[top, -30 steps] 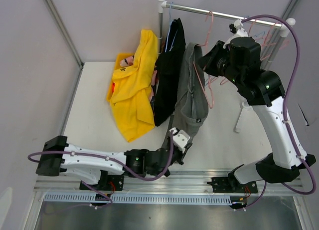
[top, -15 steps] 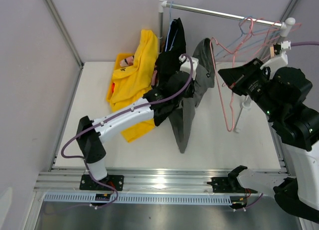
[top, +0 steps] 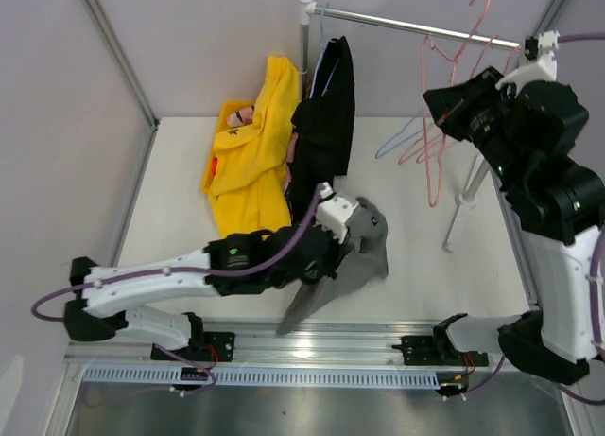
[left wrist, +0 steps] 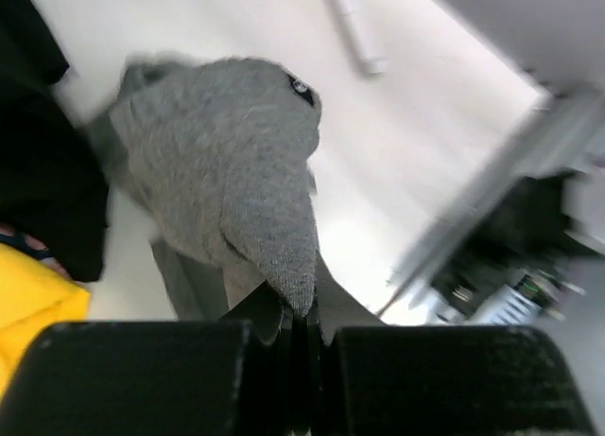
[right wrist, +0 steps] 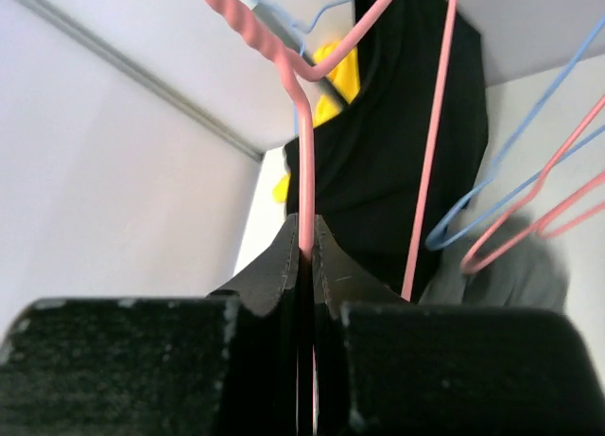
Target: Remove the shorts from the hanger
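The grey shorts (top: 364, 252) lie crumpled low over the table's front, off the hanger, with my left gripper (top: 342, 220) shut on a fold of them. The left wrist view shows the grey cloth (left wrist: 227, 162) pinched in that gripper (left wrist: 302, 313). High at the right, my right gripper (top: 437, 100) is shut on the wire of a bare pink hanger (top: 434, 176); in the right wrist view the pink wire (right wrist: 304, 171) runs between the closed fingers (right wrist: 284, 256). Black shorts (top: 326, 124) hang from the rail. The yellow shorts (top: 250, 162) lie on the table beside pink patterned cloth (top: 236, 114) and an orange-red edge (top: 215, 164).
A metal rail (top: 406, 22) spans two white posts, one at the back left (top: 304, 39), one at the right (top: 463, 204). More pink and blue hangers (top: 397, 138) dangle below my right gripper. Grey walls close in the left and back. A metal track (top: 312, 341) runs along the front edge.
My left gripper has pulled the grey shorts off the pink hanger and down toward the table's front. My right gripper has lifted the empty hanger up toward the rail.
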You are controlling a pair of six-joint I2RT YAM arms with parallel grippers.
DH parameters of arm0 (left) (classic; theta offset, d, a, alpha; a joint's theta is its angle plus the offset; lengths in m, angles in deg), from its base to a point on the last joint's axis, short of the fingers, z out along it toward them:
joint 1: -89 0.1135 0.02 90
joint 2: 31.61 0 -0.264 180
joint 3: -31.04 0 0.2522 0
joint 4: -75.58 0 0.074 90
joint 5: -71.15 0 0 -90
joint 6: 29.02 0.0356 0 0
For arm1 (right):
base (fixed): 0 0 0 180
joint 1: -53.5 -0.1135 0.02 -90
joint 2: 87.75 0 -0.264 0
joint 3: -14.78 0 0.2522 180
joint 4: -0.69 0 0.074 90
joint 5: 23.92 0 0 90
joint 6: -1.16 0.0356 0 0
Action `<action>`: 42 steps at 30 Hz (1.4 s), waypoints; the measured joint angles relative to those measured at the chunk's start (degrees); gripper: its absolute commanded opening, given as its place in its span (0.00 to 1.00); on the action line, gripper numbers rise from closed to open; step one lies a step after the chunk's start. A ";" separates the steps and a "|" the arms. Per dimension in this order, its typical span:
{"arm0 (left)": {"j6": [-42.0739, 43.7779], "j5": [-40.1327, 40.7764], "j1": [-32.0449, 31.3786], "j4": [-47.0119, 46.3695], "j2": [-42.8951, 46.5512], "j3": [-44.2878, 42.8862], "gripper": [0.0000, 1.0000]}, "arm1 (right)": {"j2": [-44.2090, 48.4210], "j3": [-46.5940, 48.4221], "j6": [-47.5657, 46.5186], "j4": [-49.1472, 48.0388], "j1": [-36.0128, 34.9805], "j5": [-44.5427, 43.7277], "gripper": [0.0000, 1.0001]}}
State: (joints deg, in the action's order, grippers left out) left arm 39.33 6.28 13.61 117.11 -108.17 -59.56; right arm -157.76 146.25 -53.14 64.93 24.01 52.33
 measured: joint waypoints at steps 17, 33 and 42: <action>0.44 17.31 -4.46 17.03 23.23 -10.03 0.00 | -21.05 8.76 -2.14 -5.27 14.86 11.39 0.00; 16.44 20.98 9.62 12.33 19.61 -21.42 0.00 | -19.12 -15.45 -1.40 -19.47 15.43 12.72 0.00; 30.75 18.88 25.64 1.33 3.48 -46.21 0.00 | -6.54 -26.99 -0.28 -21.51 16.04 13.20 0.99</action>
State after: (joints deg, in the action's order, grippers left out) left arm 70.08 25.16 39.25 118.44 -104.69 -105.76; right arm -164.30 119.26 -53.42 43.42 40.05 65.53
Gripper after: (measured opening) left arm 0.045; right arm 0.536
